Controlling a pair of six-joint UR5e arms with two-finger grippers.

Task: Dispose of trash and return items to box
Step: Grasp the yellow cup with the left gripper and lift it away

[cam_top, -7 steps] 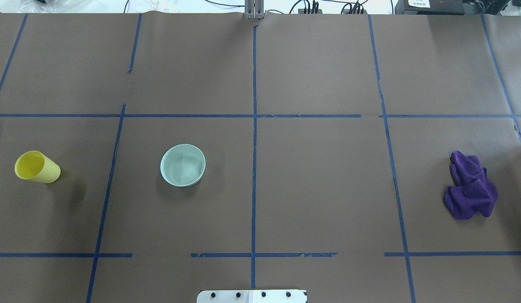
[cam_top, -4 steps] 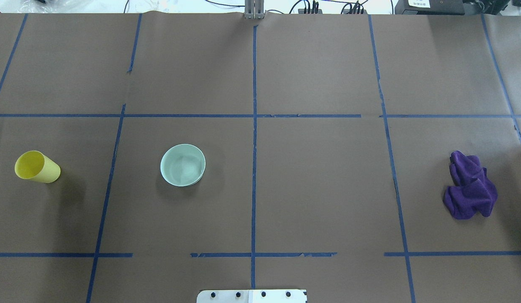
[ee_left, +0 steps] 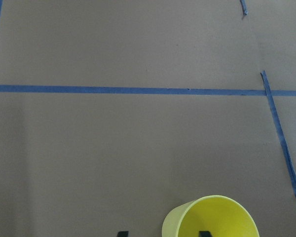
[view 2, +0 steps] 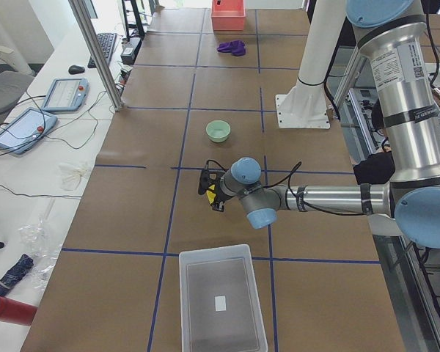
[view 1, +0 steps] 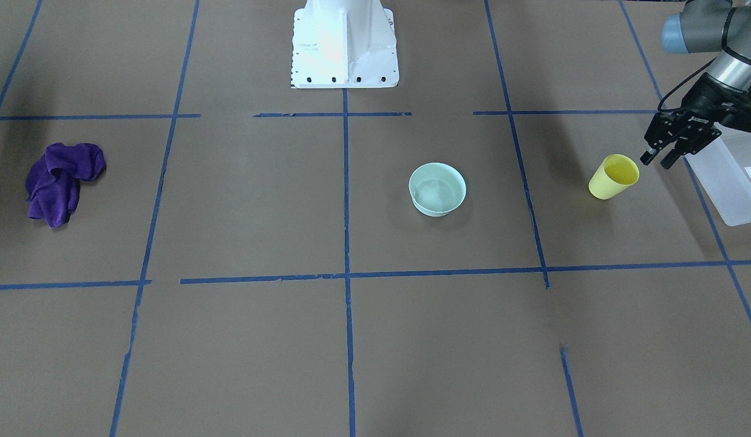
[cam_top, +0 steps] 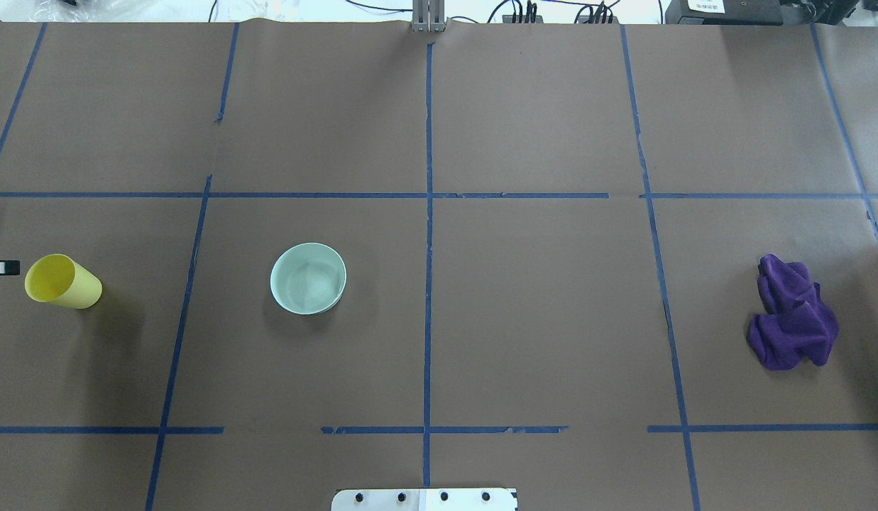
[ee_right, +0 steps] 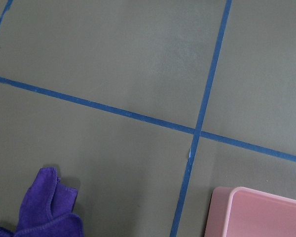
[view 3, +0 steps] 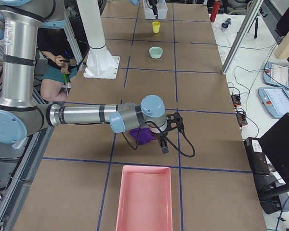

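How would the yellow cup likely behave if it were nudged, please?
The yellow cup stands upright on its narrower base, so a nudge near the rim would probably tip it. It looks empty, likely light. Round-walled, it might then roll.

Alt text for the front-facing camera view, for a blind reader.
The open black two-finger left gripper hangs beside the rim of a small yellow plastic cup, with a translucent white plastic bin at the right edge. A pale mint-green round bowl sits mid-table; a crumpled purple cloth lies far left.
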